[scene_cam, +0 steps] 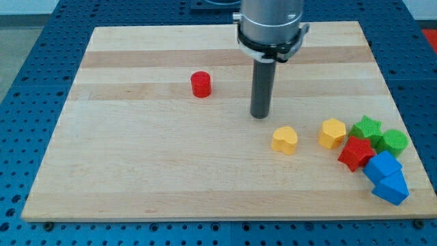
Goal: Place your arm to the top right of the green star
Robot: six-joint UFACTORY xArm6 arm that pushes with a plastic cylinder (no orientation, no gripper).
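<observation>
Camera view: my tip (260, 115) down on the counter (136, 171), near the middle, slightly toward the view's top. No jaws on this end effector, only a straight dark rod under a silver collar, holding nothing. Green star (367, 128) well to the view's right and a little below the tip, in a cluster near the right edge. Between tip and star: yellow heart (285, 139) just below and right of the tip, then yellow hexagon (332, 132) just left of the star. Green cylinder (394, 141) touching the star's right side, red star (356, 152) touching it below. Two blue blocks (386, 176), shapes hard to make out, packed together at the cluster's bottom. Red cylinder (201, 84) alone, left of the tip.

Count: two green, two yellow, two red, two blue; eight blocks.

Counter of pale wood planks, resting on a blue perforated base (20, 61).
</observation>
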